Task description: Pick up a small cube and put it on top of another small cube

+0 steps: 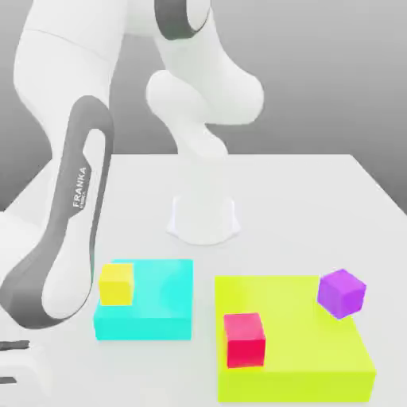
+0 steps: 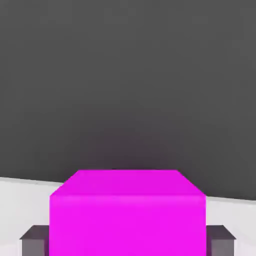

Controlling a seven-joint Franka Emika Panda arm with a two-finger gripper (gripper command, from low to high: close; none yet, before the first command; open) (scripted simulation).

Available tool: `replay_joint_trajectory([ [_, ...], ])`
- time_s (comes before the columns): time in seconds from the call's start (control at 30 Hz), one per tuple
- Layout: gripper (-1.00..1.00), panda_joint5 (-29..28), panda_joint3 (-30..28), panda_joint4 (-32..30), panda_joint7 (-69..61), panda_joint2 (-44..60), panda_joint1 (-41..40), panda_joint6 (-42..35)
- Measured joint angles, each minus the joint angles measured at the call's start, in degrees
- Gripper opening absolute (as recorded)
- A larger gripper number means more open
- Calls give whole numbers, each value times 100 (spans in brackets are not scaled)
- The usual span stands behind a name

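Fingers (image 2: 35,240) seemingly clasping magenta-pink cube (image 2: 127,212)

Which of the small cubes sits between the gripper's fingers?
The magenta-pink cube, seen in the hand view with a dark finger at each side. The yellow cube, red cube and purple cube rest on coloured blocks.

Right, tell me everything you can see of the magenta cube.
The magenta cube is a plain, evenly coloured block with flat faces and sharp edges, matte like plastic, with no markings. In the hand view it sits upright and square to the camera, its top face and one side face showing. It lies between the two dark grey fingers of the pincer, one at each side, right against its side faces. Behind it are a strip of white table and a dark grey backdrop.
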Motion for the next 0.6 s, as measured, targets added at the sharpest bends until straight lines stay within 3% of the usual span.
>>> replay_joint_trajectory([
  [0.23,-100,-166,-172,-207,177,-725,191,-519],
  [0.6,-100,-722,323,-2049,2927,-3044,1890,-907],
])
